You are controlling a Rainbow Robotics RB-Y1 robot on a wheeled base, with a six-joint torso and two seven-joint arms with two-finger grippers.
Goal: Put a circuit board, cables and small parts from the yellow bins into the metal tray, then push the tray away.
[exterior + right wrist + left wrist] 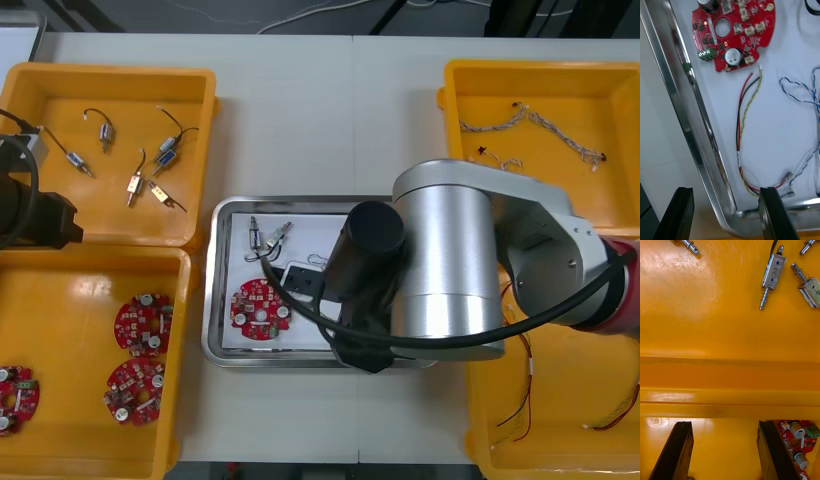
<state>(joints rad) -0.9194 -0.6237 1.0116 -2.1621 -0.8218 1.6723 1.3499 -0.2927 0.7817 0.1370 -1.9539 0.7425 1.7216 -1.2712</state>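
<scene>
Right claw (726,192), wide, is hovering over the metal tray (681,93), red and yellow cable (740,131) running toward the circuit board (733,33); left claw (724,424), wide, over yellow bins (730,397).

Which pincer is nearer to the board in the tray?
Right. The right pincer hovers open at the tray rim, near the board; the left pincer is over the left bins.

The table (300,100) is viewed from high above, steeply downward, from far enough that the metal tray (211,300) and all four yellow bins (140,95) are taken in. The right wrist view is taken close over one corner of the tray, and the red circuit board (733,33) lying there is shared with the front view. The left wrist view is held close over the adjoining rims (730,390) of the two left bins, also seen from above.
</scene>
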